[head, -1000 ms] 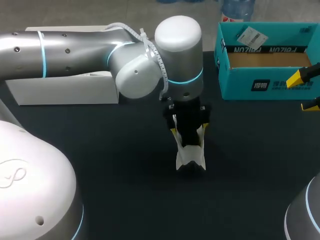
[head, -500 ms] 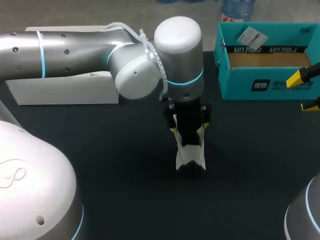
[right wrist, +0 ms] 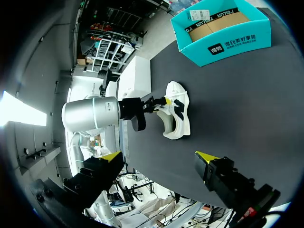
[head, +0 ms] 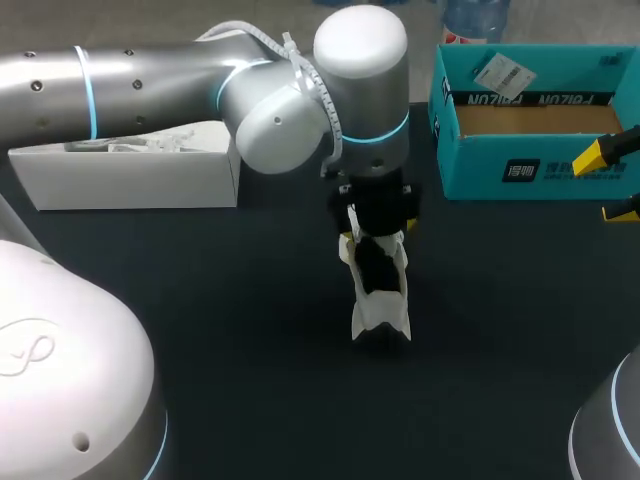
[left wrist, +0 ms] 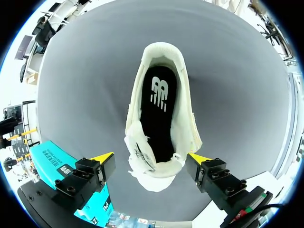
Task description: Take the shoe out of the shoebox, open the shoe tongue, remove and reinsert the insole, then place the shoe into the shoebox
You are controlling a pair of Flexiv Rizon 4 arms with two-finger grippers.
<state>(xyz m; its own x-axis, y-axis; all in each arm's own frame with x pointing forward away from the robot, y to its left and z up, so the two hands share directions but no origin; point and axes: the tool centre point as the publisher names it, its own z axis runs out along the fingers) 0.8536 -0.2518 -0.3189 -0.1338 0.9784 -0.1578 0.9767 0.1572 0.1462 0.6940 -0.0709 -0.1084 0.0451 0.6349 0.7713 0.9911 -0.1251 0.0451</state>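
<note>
Right, start at the left jaws. They are spread wide and hold nothing. The yellow fingertips (left wrist: 103, 156) stand one to each flank of the shoe (left wrist: 159, 118), and from the wrist view you cannot tell whether either tip brushes the upper. Read them as open.

- The shoe sits out on the bench (head: 250, 330), mid-scene, directly under these jaws and clear of the shoebox (head: 470, 165).
- Its long axis runs far to near. The tongue end is under the jaws at the far end, and the heel points to the near edge.
- The jaw opening lies across the shoe's width, square to that axis.
- The mouth of the shoe gapes, and the black insole (left wrist: 159, 109) lies flat inside, seemingly seated.

Right jaws: also spread, also empty. They hang at the right edge of the scene, in front of the teal shoebox and well apart from the shoe.

The shoebox stands far right, top open, with bare cardboard showing inside. A white box (head: 130, 180) is far left, behind the left arm (head: 150, 90).

Judgement: the left arm is much the nearer, so any reach into the mouth of the shoe is its job. The drop is straight down. For boxing, the shoe goes right and far.
</note>
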